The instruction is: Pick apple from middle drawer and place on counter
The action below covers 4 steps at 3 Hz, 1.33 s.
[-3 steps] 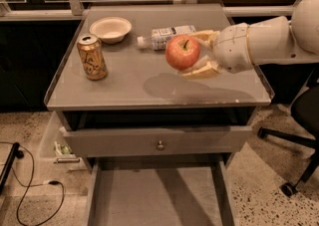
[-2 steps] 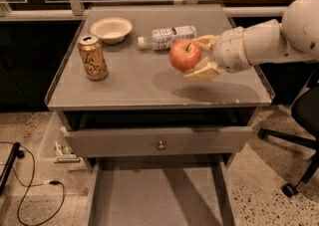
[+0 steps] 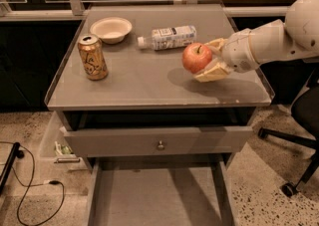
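The red apple (image 3: pixel 196 57) with a short stem is held in my gripper (image 3: pixel 205 60), just above the right part of the grey counter (image 3: pixel 134 80). The gripper's cream fingers (image 3: pixel 212 73) close on the apple from the right, one above and one below. My white arm comes in from the right edge. The middle drawer (image 3: pixel 154 200) is pulled out, a wide shallow grey tray with a bare floor. Above it is a drawer with a small round metal knob (image 3: pixel 160 145), slightly open.
On the counter stand a gold can (image 3: pixel 92 56) at the left, a white bowl (image 3: pixel 110 29) at the back left, and a plastic bottle (image 3: pixel 167 37) lying on its side behind the apple. A black office chair base (image 3: pixel 294 150) is at the right. A cable (image 3: pixel 30 190) lies on the floor at the left.
My gripper has carried the apple a little to the right and lower, closer to the counter's surface. Nothing else has moved.
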Each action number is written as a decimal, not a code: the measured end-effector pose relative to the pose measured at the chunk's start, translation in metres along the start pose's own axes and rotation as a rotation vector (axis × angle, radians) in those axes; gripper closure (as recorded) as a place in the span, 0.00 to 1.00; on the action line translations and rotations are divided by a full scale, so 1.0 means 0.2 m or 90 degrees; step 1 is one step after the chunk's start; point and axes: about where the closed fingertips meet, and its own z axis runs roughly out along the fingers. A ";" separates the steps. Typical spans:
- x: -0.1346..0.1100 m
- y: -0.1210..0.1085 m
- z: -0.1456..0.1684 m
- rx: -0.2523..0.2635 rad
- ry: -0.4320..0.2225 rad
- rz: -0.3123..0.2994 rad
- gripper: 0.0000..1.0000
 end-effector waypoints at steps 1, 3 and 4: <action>0.08 0.01 0.02 -0.030 0.056 0.017 1.00; 0.15 0.04 0.06 -0.074 0.129 0.018 0.81; 0.15 0.04 0.06 -0.074 0.129 0.018 0.50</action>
